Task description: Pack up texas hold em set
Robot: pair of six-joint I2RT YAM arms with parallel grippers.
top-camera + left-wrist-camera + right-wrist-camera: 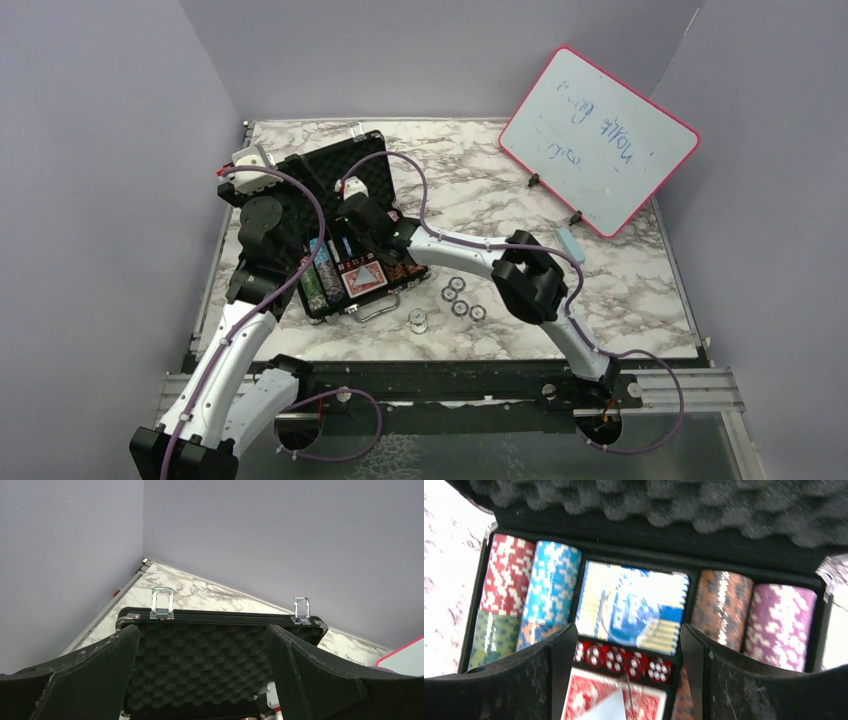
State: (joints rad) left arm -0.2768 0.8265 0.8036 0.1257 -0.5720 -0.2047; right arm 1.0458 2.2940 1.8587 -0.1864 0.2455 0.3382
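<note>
Briefcase [335, 168] lies open on marble-patterned table [630, 290] between lilac walls [420, 50]; left gripper [202, 632] and right gripper [627, 632] both spread.

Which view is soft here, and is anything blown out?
Right wrist: smeared throughout, poker chips and dice fuzzy, marble table washed to white at the edges. Left wrist: crisp on the latches and foam lining. Top external: evenly lit, sharp.
</note>
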